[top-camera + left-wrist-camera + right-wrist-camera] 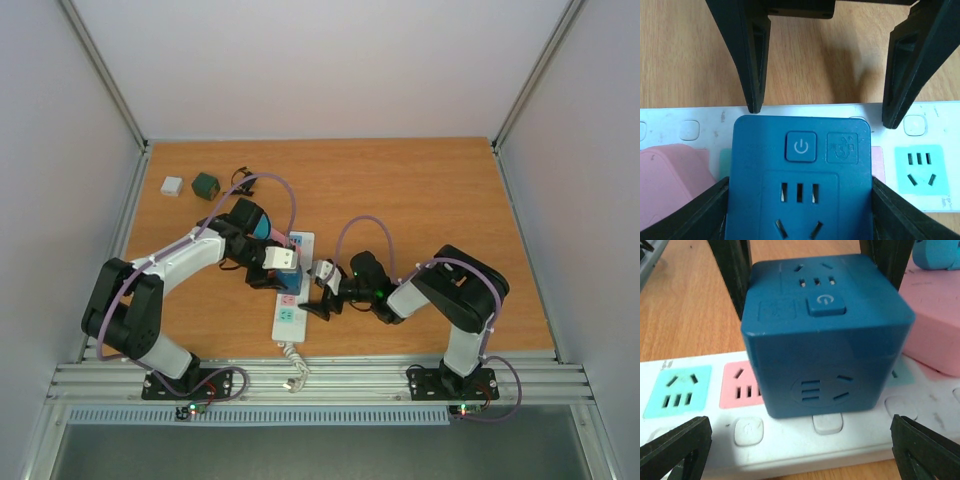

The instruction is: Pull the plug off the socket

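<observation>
White plastic lies nearest: the socket (288, 318) runs away from the near edge of the table (420, 200), its coiled cord (293, 362) trailing off the near end. At about the socket's middle stands the plug (800, 175), a dark blue cube seated in an outlet and not yet out, with a pink block (670, 175) beside it.

From the socket's left comes the left arm (190, 255). Its jaws are closed on the plug, with a finger (700, 210) against each flank. From the socket's right comes the right arm (440, 290), its jaws spread wide and holding nothing. Their tips sit at the socket's long edge; I cannot tell whether they touch it.

By my reading the grip is made and the pull is not begun. The next move calls for a straight lift off the socket's face, with the socket held down so it does not rise too.

The left wrist view shows the contact on the flanks. The right wrist view shows the cube's base sitting flush on the socket. Only the top view shows, well beyond the socket's far end, a white block (172, 186) and a green block (206, 185).
</observation>
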`<state>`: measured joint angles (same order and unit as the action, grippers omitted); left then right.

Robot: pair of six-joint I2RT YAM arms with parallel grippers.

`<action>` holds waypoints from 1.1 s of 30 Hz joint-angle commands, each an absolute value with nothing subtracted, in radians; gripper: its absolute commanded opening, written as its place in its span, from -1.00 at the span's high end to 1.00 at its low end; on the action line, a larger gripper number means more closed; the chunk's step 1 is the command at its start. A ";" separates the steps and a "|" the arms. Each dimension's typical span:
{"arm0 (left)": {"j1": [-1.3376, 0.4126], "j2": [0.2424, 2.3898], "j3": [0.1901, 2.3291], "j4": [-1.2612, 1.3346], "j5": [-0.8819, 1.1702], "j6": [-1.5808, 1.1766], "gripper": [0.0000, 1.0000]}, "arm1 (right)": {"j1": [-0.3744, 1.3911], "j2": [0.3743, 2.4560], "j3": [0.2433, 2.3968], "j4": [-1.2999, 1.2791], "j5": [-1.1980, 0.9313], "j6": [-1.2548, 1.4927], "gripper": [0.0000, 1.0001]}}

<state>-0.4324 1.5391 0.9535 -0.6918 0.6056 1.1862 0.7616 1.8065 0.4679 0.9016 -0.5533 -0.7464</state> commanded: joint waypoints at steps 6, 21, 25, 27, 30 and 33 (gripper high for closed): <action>-0.443 1.515 0.960 -0.829 0.696 1.246 0.26 | 0.780 1.869 0.542 0.943 -0.554 -0.721 -0.97; -0.441 1.517 1.057 -0.902 0.786 1.233 0.37 | 0.783 1.907 0.558 0.823 -0.546 -0.760 -0.95; -0.442 1.502 1.022 -0.859 0.774 1.225 0.39 | 0.786 1.918 0.560 0.796 -0.551 -0.774 -0.94; -0.442 1.503 1.003 -0.842 0.761 1.220 0.41 | 0.789 1.927 0.577 0.772 -0.547 -0.779 -0.93; -0.442 1.503 0.977 -0.823 0.750 1.217 0.43 | 0.792 1.940 0.584 0.755 -0.542 -0.785 -0.92; -0.440 1.497 0.982 -0.838 0.743 1.216 0.45 | 0.795 1.946 0.585 0.749 -0.542 -0.787 -0.92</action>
<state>-0.4313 1.5299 0.9970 -0.7856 0.6315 1.2125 0.7792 1.8988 0.5907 0.8616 -0.5663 -0.7643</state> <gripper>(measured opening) 0.635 0.962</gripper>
